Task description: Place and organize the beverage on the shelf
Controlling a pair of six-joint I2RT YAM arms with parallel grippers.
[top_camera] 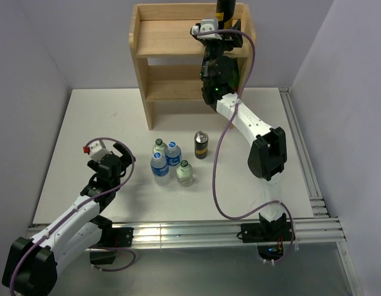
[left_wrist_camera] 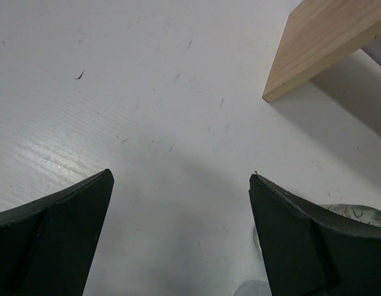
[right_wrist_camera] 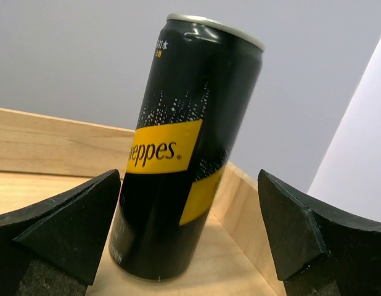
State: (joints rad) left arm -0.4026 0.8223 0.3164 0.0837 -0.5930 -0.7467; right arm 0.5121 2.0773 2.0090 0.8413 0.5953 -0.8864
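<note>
The wooden shelf (top_camera: 172, 37) stands at the table's far side. One dark can with a yellow band (top_camera: 224, 11) stands upright on the right part of its top board (right_wrist_camera: 30, 185). My right gripper (top_camera: 222, 36) is open, its fingers on either side of this can (right_wrist_camera: 184, 154) and apart from it. On the table stand a second dark can (top_camera: 201, 145), two blue-labelled water bottles (top_camera: 172, 153) (top_camera: 158, 164) and two green-capped bottles (top_camera: 159, 145) (top_camera: 185, 173). My left gripper (top_camera: 126, 159) is open and empty, low over the table left of the bottles.
The left wrist view shows the white table (left_wrist_camera: 147, 92), a shelf leg (left_wrist_camera: 320, 43) at the upper right and part of a clear bottle (left_wrist_camera: 357, 214) behind the right finger. An aluminium rail (top_camera: 196, 231) runs along the near edge.
</note>
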